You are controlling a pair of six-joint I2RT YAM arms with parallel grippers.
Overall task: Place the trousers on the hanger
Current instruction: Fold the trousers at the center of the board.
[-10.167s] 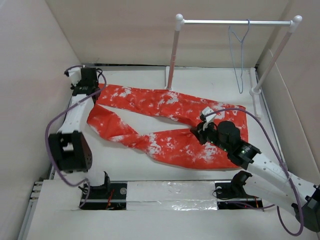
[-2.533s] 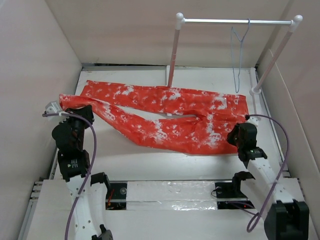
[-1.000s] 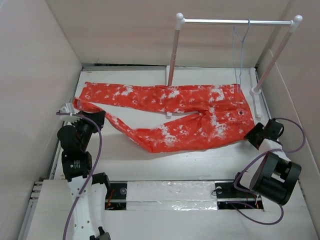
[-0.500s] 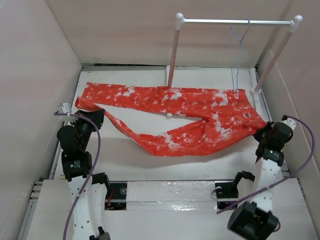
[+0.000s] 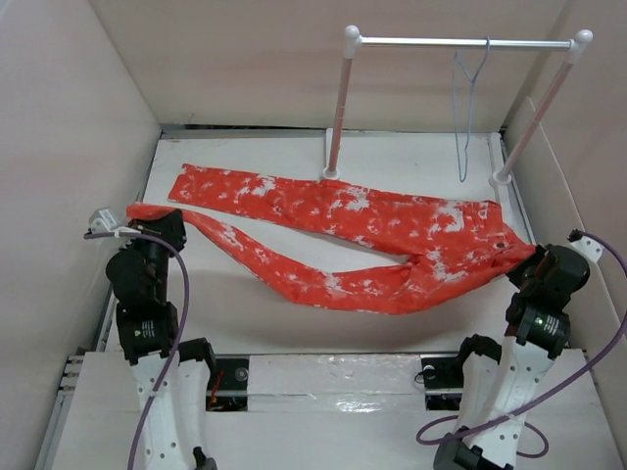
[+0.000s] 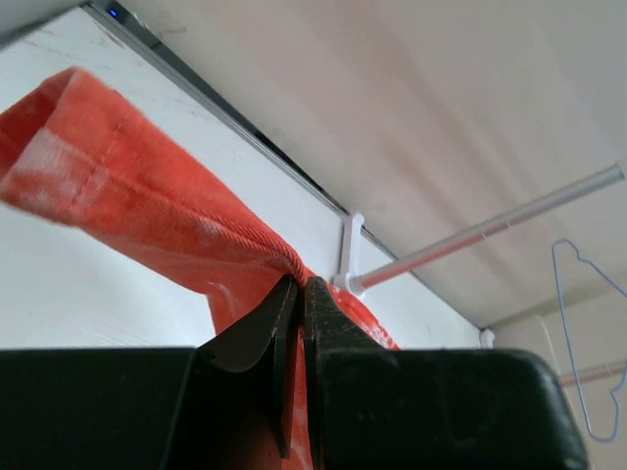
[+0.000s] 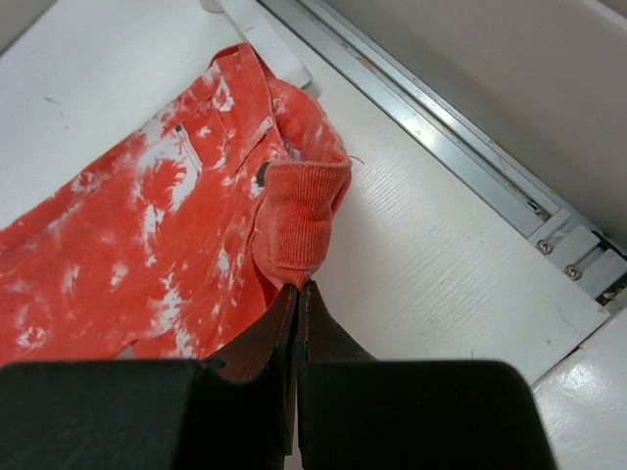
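Note:
The red-orange trousers (image 5: 362, 230) with white speckles stretch across the table from left to right. My left gripper (image 5: 160, 223) is shut on the end of one leg (image 6: 147, 211) at the far left, held high above the table. My right gripper (image 5: 524, 257) is shut on the waistband corner (image 7: 299, 220) at the far right. The other leg lies flat toward the back left. The pale blue wire hanger (image 5: 469, 103) hangs by its hook from the rack's crossbar at the back right; it also shows in the left wrist view (image 6: 588, 333).
A white-posted rack (image 5: 341, 93) with a metal crossbar (image 5: 460, 43) stands at the back; its feet rest on the table. Cardboard walls close in the left, back and right. A metal rail (image 7: 441, 127) runs along the table's right edge.
The left gripper has risen and the right one has moved to the right, so the trousers are drawn out longer and straighter. The hanger has stayed on the bar.

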